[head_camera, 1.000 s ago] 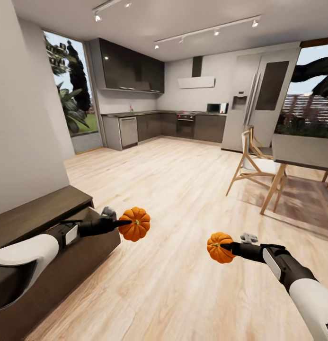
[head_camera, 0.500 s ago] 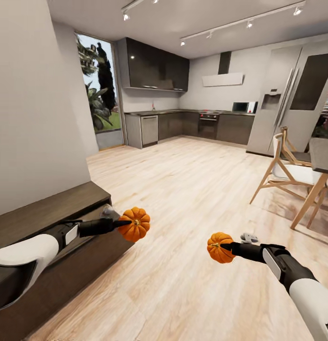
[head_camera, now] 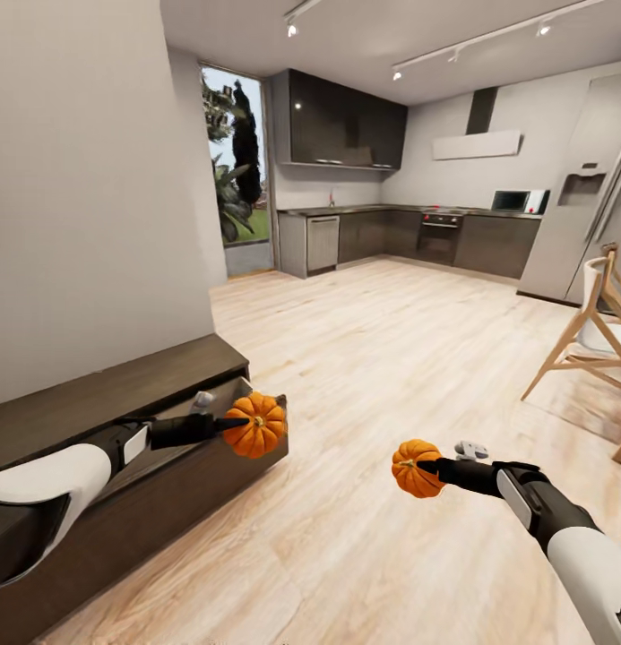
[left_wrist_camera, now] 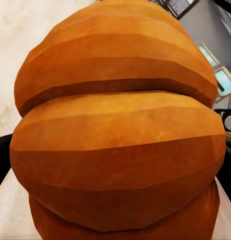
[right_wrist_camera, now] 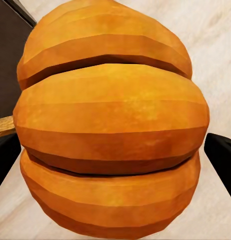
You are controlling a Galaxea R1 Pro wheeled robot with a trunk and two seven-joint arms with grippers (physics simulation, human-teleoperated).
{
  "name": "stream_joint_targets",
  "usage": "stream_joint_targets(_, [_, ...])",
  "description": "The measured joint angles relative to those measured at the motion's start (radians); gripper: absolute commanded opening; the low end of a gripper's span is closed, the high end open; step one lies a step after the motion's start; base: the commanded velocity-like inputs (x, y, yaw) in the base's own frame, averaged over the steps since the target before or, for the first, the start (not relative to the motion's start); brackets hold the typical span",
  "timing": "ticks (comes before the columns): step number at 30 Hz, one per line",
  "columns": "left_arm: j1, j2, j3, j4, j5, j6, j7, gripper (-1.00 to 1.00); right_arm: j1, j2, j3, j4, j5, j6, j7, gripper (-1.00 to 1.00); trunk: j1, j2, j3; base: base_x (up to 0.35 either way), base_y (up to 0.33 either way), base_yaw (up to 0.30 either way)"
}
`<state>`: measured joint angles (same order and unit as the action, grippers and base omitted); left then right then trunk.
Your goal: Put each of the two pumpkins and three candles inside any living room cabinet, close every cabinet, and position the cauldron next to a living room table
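My left gripper (head_camera: 243,423) is shut on an orange ribbed pumpkin (head_camera: 254,425), holding it in the air over the outer end of the low dark brown cabinet (head_camera: 113,394). That cabinet's end drawer stands pulled out a little beneath the pumpkin. The same pumpkin (left_wrist_camera: 115,130) looms close in the left wrist view. To the right, my right gripper (head_camera: 428,466) is shut on the second pumpkin (head_camera: 413,468), held above the light plank floor. The right wrist view has this pumpkin (right_wrist_camera: 110,125) right up against the lens. Candles, cauldron and glass table are out of view.
A plain grey wall (head_camera: 86,197) rises behind the cabinet at left. Open wood floor (head_camera: 391,358) runs ahead to a grey kitchen (head_camera: 409,233) with a tall window (head_camera: 234,170). A wooden chair (head_camera: 592,331) stands at the right edge.
The whole view has swung left: kitchen, chair and dining table slid rightward and more of the cabinet came into sight. Both grippers keep their pumpkins in the same pose.
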<state>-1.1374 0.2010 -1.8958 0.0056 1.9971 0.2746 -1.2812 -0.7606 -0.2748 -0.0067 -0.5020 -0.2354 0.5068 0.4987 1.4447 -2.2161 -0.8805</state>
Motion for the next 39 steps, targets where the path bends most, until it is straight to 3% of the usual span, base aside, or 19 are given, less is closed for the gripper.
stream_joint_targets(24, [0.001,-0.004,0.001,-0.001,0.001,-0.001,0.0,-1.0,0.0,0.0,0.0,0.004,0.0,-0.001,0.0,-1.0,0.0,0.0,-0.013,0.0,-0.006,0.289])
stream_joint_targets(27, [0.001,-0.006,0.021,-0.001,0.002,-0.001,0.0,-1.0,0.0,0.0,-0.001,0.004,-0.005,-0.001,0.0,-1.0,0.0,0.0,-0.014,0.0,-0.189,0.289])
stream_joint_targets(39, [0.001,-0.006,0.017,-0.001,0.001,-0.001,0.001,-1.0,0.0,0.001,0.0,0.004,-0.004,-0.001,0.0,-1.0,0.0,0.0,-0.02,0.04,-0.312,0.289])
